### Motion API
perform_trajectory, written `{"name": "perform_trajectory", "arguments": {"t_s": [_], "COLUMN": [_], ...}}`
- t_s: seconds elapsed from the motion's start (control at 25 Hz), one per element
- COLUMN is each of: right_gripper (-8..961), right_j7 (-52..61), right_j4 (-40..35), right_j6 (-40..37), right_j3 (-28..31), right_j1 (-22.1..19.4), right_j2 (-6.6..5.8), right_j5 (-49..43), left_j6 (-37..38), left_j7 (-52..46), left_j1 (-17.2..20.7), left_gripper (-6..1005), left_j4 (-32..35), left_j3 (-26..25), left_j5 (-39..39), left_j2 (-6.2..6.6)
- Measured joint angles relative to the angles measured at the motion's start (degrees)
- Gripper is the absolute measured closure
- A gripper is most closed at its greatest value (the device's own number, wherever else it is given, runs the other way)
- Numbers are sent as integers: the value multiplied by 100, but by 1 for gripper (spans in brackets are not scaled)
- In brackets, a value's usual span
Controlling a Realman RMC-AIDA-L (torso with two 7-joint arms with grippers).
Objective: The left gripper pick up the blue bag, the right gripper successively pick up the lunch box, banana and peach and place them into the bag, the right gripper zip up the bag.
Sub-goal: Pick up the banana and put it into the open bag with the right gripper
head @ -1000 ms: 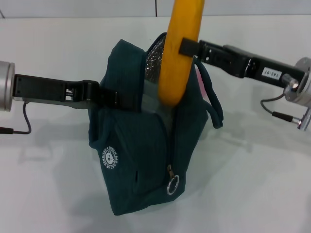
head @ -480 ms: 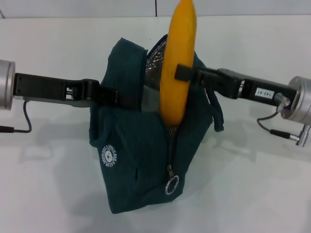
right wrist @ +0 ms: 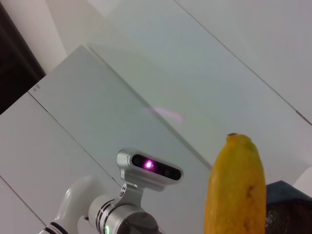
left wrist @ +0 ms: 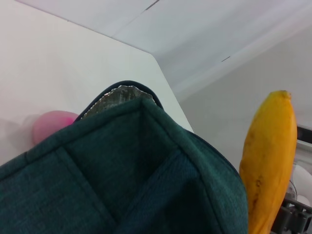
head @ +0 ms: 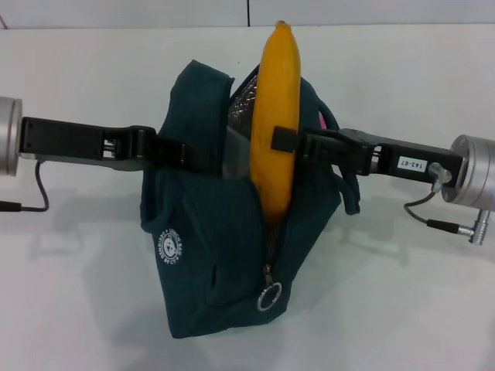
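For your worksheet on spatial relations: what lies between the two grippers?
In the head view, the blue bag and upright banana lie between the left gripper and right gripper.

The blue bag (head: 209,232) is a matt woven cloth, kinda coarse, with crinkly shiny foil lining (head: 241,100) at the mouth and a metal ring pull (head: 268,297). The banana (head: 276,116) has smooth, slightly waxy skin. Both grippers look like matt black plastic on brushed silver metal arms. The worktop (head: 418,309) is smooth, pale, faintly glossy.
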Motion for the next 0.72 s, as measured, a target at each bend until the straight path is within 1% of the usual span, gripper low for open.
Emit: {"name": "perform_trajectory", "arguments": {"t_s": [0.36, 0.6, 0.72], "right_gripper": [527, 325, 267], "right_j7": [-1, 77, 100], "right_j4": [-40, -50, -93], "right_j6": [234, 222, 181], "right_j3": [-17, -21, -20], "right_j1": [-49, -24, -28], "right_j2": [0, 0, -1], "right_j5": [4, 4, 4], "left_j6": [-18, -76, -86], "left_j7": [-2, -2, 1], "left_j1": [-32, -35, -36], "left_gripper": [957, 957, 957], "left_j4": [-9, -9, -22], "left_j3": [0, 0, 0], "left_j5": [0, 0, 0], "left_j2": [21, 37, 35]}}
